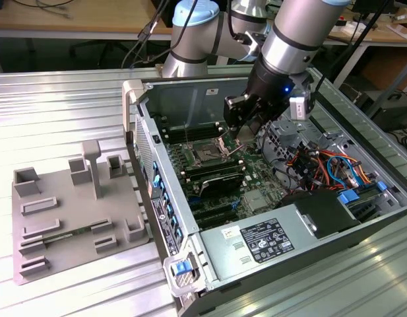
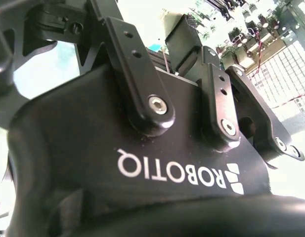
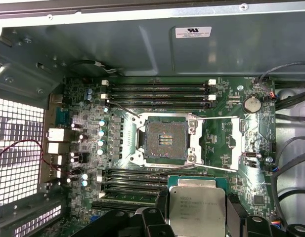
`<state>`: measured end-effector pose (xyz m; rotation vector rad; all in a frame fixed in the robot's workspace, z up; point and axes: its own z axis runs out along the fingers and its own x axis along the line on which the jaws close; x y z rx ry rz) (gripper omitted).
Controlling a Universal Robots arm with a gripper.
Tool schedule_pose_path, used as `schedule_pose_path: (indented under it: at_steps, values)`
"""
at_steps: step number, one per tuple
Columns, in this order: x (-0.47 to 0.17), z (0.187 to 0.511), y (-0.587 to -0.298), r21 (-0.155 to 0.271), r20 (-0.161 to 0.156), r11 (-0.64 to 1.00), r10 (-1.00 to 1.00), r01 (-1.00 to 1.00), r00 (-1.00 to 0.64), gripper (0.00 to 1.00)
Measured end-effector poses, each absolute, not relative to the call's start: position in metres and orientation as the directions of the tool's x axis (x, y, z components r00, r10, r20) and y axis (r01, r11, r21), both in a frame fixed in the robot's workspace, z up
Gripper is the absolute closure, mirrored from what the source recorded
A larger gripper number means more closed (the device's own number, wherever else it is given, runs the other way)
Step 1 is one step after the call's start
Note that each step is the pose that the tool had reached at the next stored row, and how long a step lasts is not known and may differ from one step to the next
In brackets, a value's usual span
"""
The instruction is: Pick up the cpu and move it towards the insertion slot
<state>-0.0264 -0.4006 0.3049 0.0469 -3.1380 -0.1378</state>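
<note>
in the exterior view, pincer (image 1: 241, 134) hanging inside the open computer case (image 1: 269, 198) on the ribbed metal desk (image 1: 58, 99), just above the board and a little toward the view's right of the insertion slot (image 1: 208, 156); grey plastic tray (image 1: 71, 211) left well apart on the view's left, outside the case. in the second wrist view, mostly the black pincer body, with one finger (image 2: 184, 42) reaching toward the bright board beyond; grip itself not readable from here. in the first wrist view, cpu (image 3: 196, 210) held flat between the dark fingers (image 3: 162, 207) of the pincer, clamped at its two side edges, silvery top facing the camera; slot (image 3: 164, 140) near it on the board, open and dark, steel frame bright around it, bracket (image 3: 236, 143) swung off to the side with its thin lever wires crossing the board. judging from this: best kept level, squeeze steady, corners lined with the frame, travel slow and low enough to track but clear of the lever wires and the long memory slots (image 3: 157, 91); any tilt likely to risk a snag on the frame.
</note>
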Motion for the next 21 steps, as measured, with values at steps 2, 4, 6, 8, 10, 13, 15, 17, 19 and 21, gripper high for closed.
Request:
schedule_pose_path:
  at_steps: [2,4,6,8,10,13,15,17,19,21]
  values:
    - [-0.0263,0.3043,-0.4006,0.088,-0.001,0.996,-0.03,-0.03,-1.0,0.45]
    - [-0.0263,0.3037,-0.4006,0.088,-0.001,0.996,-0.03,-0.03,-1.0,0.45]
    - [-0.0263,0.3033,-0.4006,0.088,-0.001,0.996,-0.03,-0.03,-1.0,0.45]
    - [-0.0263,0.3027,-0.4006,0.088,-0.001,0.996,-0.03,-0.03,-1.0,0.45]
    - [-0.0262,0.3023,-0.4006,0.088,-0.001,0.996,-0.03,-0.03,-1.0,0.45]
    - [-0.0262,0.3016,-0.4006,0.088,-0.001,0.996,-0.03,-0.03,-1.0,0.45]
    - [-0.0262,0.3013,-0.4006,0.088,-0.001,0.996,-0.03,-0.03,-1.0,0.45]
    - [-0.0262,0.3006,-0.4006,0.088,-0.001,0.996,-0.03,-0.03,-1.0,0.45]
    - [-0.0262,0.3002,-0.4006,0.088,-0.001,0.996,-0.03,-0.03,-1.0,0.45]
    - [-0.0262,0.2996,-0.4006,0.088,-0.001,0.996,-0.03,-0.03,-1.0,0.45]
